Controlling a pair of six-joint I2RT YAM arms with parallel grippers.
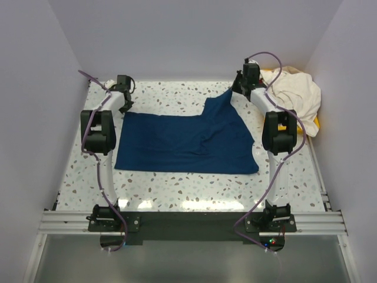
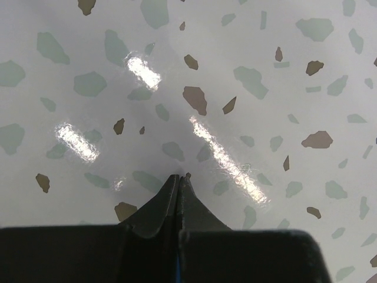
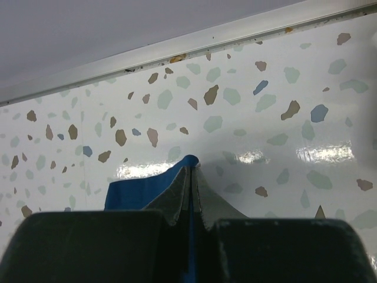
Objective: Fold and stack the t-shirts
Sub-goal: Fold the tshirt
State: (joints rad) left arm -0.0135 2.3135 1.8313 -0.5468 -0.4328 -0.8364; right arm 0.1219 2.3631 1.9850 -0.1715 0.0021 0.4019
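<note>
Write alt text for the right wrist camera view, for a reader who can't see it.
The right gripper, jaws shut, pinches the navy shirt, with blue cloth poking out past its tips and to their left. Beyond lies the speckled white table, ending at a metal rail below a plain wall.

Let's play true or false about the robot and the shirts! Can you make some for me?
1. The right gripper is pinching the blue shirt. True.
2. The left gripper is holding the blue shirt too. True: it is shut on the shirt's far left corner.
3. The white shirt lies folded on the blue one. False: it sits crumpled in the far right corner.
4. Most of the blue shirt lies spread flat. True.
</note>
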